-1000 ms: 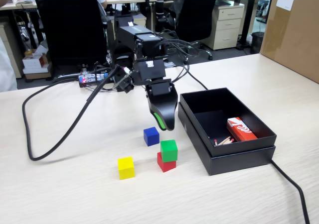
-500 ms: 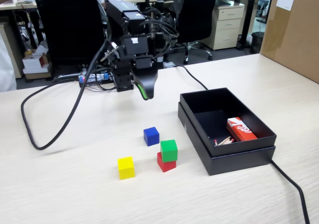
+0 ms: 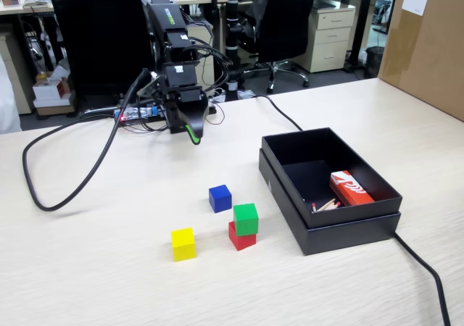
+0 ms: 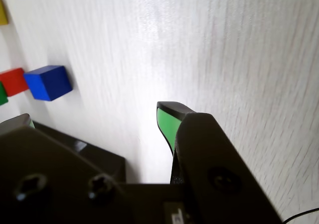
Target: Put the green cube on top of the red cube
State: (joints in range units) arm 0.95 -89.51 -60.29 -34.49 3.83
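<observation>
The green cube (image 3: 246, 218) sits on top of the red cube (image 3: 242, 240) on the pale wooden table, just left of the black box. In the wrist view only a sliver of the green cube (image 4: 2, 94) shows at the left edge, beside the red cube (image 4: 12, 81). My gripper (image 3: 193, 132) hangs near the arm's base at the back of the table, far from the stack. Seen from the wrist, the gripper (image 4: 97, 113) is open, with a wide gap between its green-lined jaws and bare table and a corner of the black box in it.
A blue cube (image 3: 220, 198) lies behind the stack and a yellow cube (image 3: 183, 244) to its left. An open black box (image 3: 348, 228) holding a red-and-white packet (image 3: 350, 188) stands on the right. A thick black cable (image 3: 87, 181) loops across the table's left.
The arm has drawn back and to the left, from just above the stack to near its base. The green cube stays on the red cube, unmoved.
</observation>
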